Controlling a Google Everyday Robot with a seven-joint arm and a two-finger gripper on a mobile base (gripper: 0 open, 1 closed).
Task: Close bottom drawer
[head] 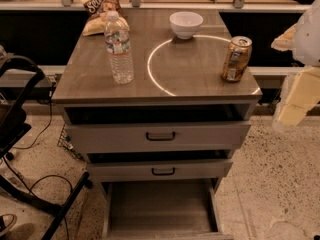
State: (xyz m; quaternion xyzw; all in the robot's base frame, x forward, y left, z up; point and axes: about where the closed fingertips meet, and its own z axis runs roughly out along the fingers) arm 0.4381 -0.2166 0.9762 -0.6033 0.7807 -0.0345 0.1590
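Bottom drawer [160, 206]: pulled far out from beneath the front edge of the tabletop, toward the camera; grey tray bare, front panel at the very bottom of the view, handle out of sight
Tabletop [200, 79]: wood-grain slab capping the cabinet, a bright ring of light across its right half
Top drawer [160, 134]: tallest front, right under the front edge, a dark gap above it, so it looks slightly out
Middle drawer [163, 170]: next down, small black handle at its centre, also looks a little out
Gripper [294, 104]: pale, in the air off the right edge, just past the front right corner, well apart from the bottom drawer and touching nothing; whether it is spread or pressed together I cannot tell
Black frame [20, 134]: off the left edge, on the floor among cables
Water bottle [119, 46]: upright near the left edge, toward the front edge
Chip bag [100, 9]: at the back left corner
Bowl [186, 24]: white, near the back edge, right of centre
Can [236, 59]: upright, close to the right edge, toward the front right corner
Step in hand: by my reading the approach; closing not yet begun
Doing it well: drop low and come round in front of the panel, press at its centre, push straight back along the runners so the tray does not skew, and pass clear of the can by the right edge
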